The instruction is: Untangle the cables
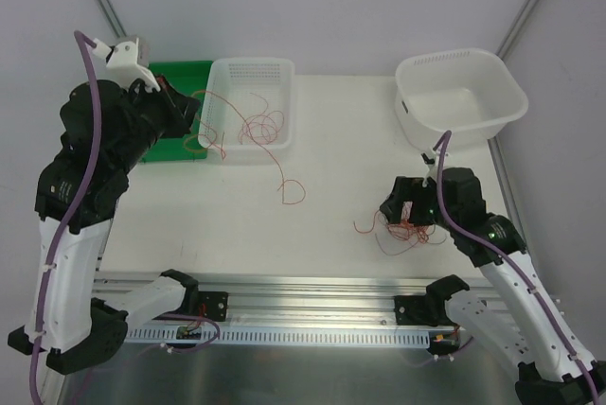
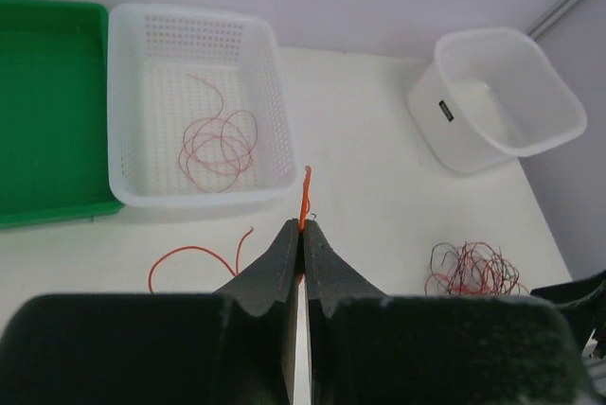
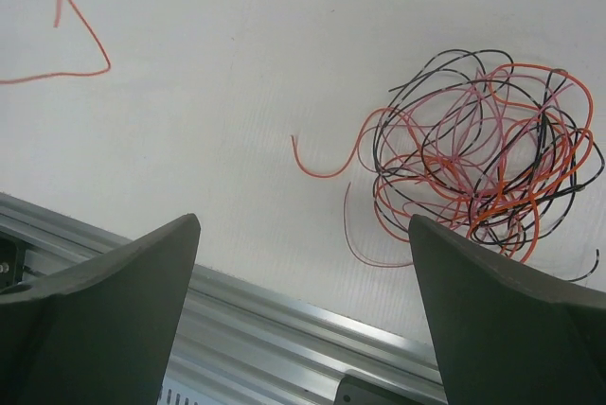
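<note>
A tangle of red, black and orange cables (image 3: 483, 159) lies on the white table near the front right, also seen as the tangle (image 1: 402, 232) from above. My right gripper (image 3: 305, 223) hovers over its left edge, open and holding nothing; from above the right gripper (image 1: 412, 213) sits right over the pile. My left gripper (image 2: 304, 226) is raised at the back left and shut on one thin orange cable (image 2: 305, 192). In the top view the left gripper (image 1: 192, 107) is beside the white basket. The trailing end of the orange cable in my left gripper loops over mid-table.
A perforated white basket (image 1: 290, 102) at the back holds coiled red cables (image 2: 218, 145). A green tray (image 1: 180, 74) lies left of it. A white tub (image 1: 511, 102) stands at the back right. An aluminium rail (image 3: 284, 320) runs along the table's near edge.
</note>
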Tool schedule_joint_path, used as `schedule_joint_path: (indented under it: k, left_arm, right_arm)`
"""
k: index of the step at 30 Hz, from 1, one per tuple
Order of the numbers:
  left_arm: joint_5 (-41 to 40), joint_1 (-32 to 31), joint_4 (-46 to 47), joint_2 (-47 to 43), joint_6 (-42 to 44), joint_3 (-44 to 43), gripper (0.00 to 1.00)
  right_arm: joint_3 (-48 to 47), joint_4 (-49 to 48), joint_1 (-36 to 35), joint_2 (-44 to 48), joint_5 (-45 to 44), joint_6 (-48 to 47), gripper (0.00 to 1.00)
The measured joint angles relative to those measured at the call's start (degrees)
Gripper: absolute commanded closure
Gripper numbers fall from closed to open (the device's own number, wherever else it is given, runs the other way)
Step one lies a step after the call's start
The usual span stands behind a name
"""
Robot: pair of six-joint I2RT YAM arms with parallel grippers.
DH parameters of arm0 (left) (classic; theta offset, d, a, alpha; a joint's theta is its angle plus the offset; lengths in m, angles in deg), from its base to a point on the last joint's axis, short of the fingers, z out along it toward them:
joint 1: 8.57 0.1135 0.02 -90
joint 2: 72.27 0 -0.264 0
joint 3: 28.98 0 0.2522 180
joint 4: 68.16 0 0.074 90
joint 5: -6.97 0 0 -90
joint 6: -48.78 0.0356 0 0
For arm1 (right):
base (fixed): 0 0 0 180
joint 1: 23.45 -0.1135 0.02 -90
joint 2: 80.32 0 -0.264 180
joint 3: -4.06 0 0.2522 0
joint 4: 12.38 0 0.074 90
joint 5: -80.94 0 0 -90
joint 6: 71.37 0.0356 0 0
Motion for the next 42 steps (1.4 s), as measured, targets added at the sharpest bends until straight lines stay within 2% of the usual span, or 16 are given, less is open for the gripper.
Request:
schedule_joint_path:
  k: [4,9,14,19,23,28,36,42]
  left_arm:
    - [-1.7,0.0,0.8,7.0,1.5,-10.7,1.00]
    - [-9.7,0.0,2.5,15.5,5.3,-21.8,1.00]
    - [-16.4,0.0,10.2,18.5,11.1,-24.4,1.00]
    - [-23.2,2.1,23.4,20.3,21.4,-23.8,1.00]
    - [-24.0,7.3,31.7,23.7,25.7,-23.7,1.00]
    - [-22.8,15.5,36.9,31.2,26.1,-23.7,1.00]
    - [-18.3,24.2,37.9,43.8,22.3,-23.7,1.00]
    - [-15.2,28.5,38.0,48.3,20.2,-23.7,1.00]
  right_arm:
    - [0.0,0.4,-0.1,2.5,0.4,-0.4,0.03]
    - [0.0,1.4,-0.2,5.2,1.8,-0.6,0.03]
    - [0.4,1.6,-0.3,7.1,3.6,-0.6,0.03]
    - [1.6,2.6,-0.3,7.9,4.8,-0.6,0.03]
    - [1.7,3.5,-0.3,8.3,4.9,-0.9,0.03]
    - [1.7,4.4,-0.3,8.3,4.9,-1.1,0.03]
    - [2.2,4.4,-0.3,7.5,4.9,-1.3,0.03]
    - [2.8,4.4,-0.3,5.3,4.8,-1.3,0.03]
